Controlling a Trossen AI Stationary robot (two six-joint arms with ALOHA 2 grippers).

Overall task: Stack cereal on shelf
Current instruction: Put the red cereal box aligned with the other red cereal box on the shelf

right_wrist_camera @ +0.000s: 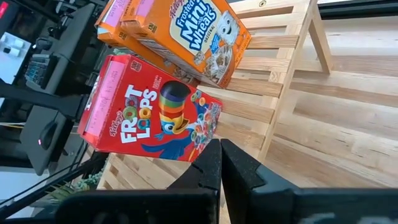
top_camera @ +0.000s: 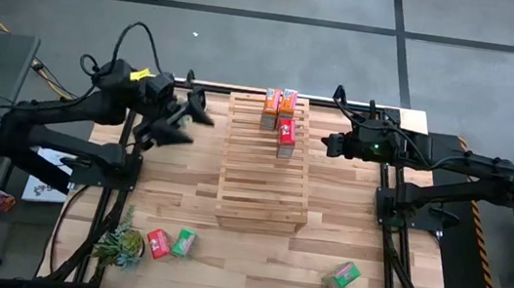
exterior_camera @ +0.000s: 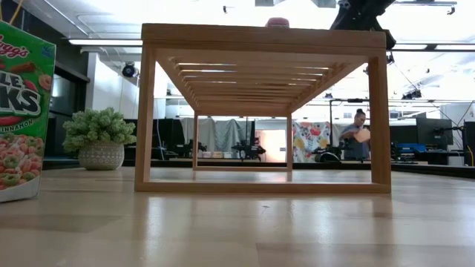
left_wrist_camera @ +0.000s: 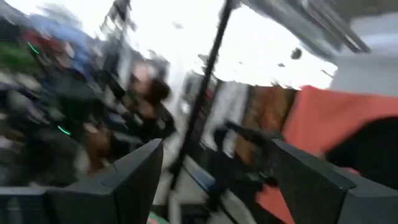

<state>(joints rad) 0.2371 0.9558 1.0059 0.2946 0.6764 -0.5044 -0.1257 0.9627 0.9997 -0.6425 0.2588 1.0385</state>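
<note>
The shelf (exterior_camera: 263,111) is seen end-on at table height, its slats receding beneath a flat top. A green cereal box (exterior_camera: 22,111) is cut off at the frame's edge, and a potted plant (exterior_camera: 100,139) is set between the two. A person (exterior_camera: 358,135) is seen in the room behind.

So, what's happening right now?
Left tool open, raised beside shelf. Right tool shut, empty. Three boxes on shelf; three on table. Nothing blocking.

Light-wood shelf (top_camera: 265,180) carries two orange boxes (top_camera: 280,103) and a red box (top_camera: 286,138) — green boxes (top_camera: 185,242) on the tabletop.
</note>
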